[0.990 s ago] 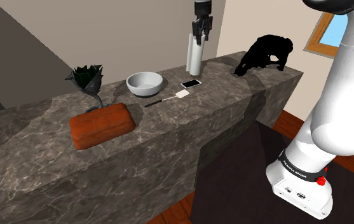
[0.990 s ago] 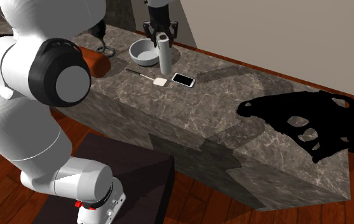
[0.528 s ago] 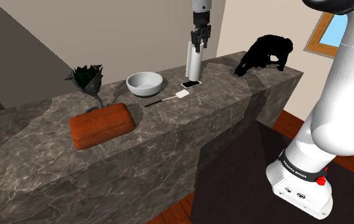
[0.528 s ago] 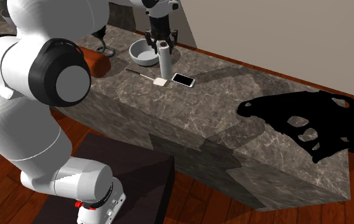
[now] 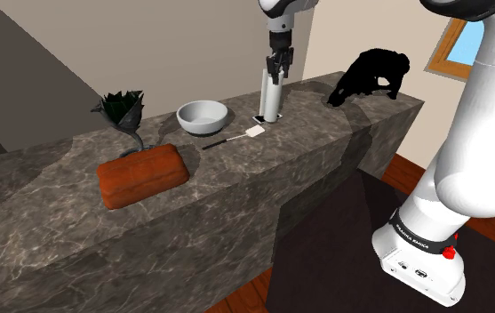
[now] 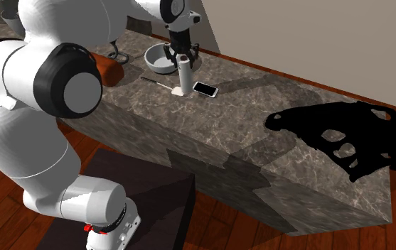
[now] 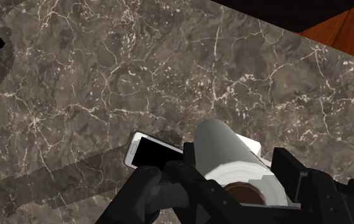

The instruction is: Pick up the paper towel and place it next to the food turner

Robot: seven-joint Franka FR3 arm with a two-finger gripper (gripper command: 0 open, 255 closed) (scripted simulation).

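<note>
- The tool (image 5: 277,71) is clasping the paper towel (image 5: 270,100) near its upper end, with its fingers (image 7: 157,188) pressing on either side, and the roll is hanging upright straight below the tool.
- Judging from that grip, the pick-up part is looking done.
- The food turner (image 5: 252,132) is lying on the worktop (image 5: 325,142) almost directly under the tool. Its white head is sitting just beside the roll's base, or partly under it; the pictures are not making clear which.
- A phone (image 6: 205,89) is lying just beside the roll's foot too.
- Whether the base is touching the worktop cannot be told.
- Probably remaining: seating the roll clear of the turner's head and the phone, then letting go and lifting off.
</note>
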